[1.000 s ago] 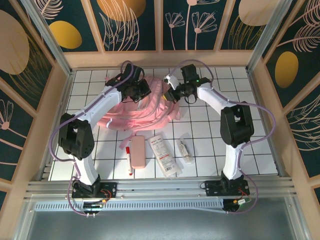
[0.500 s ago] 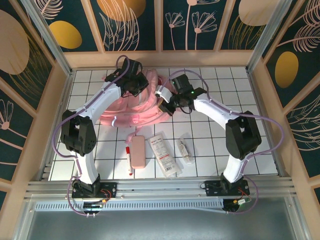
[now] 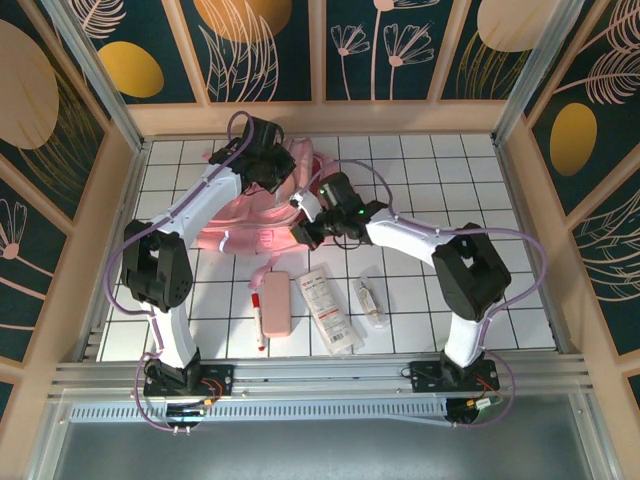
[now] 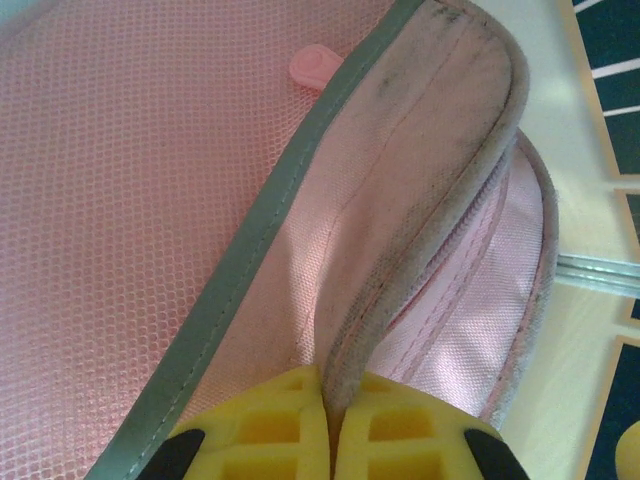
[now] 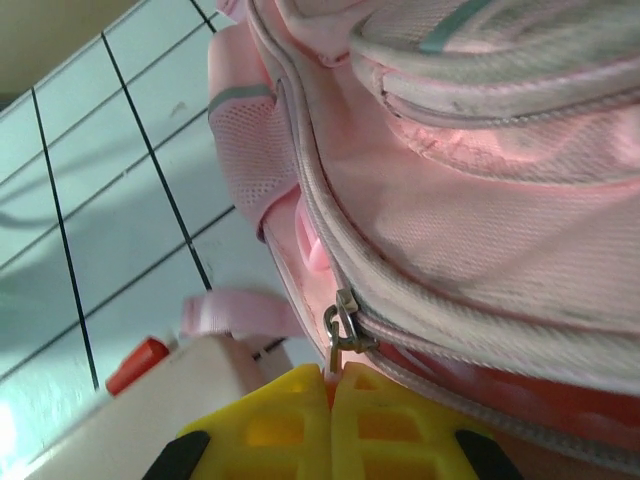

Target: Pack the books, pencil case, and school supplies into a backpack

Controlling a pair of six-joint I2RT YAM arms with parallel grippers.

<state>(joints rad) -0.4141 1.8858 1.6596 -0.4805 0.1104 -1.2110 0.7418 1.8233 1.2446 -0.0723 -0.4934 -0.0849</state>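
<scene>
On the white tiled table point(image 3: 420, 330), rumpled pink mesh-panelled backpack point(image 3: 245, 236).

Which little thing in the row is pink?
The soft pink oblong pencil pouch, lying between the slim red-and-white marker pen and the flat white red-printed packet.
</scene>
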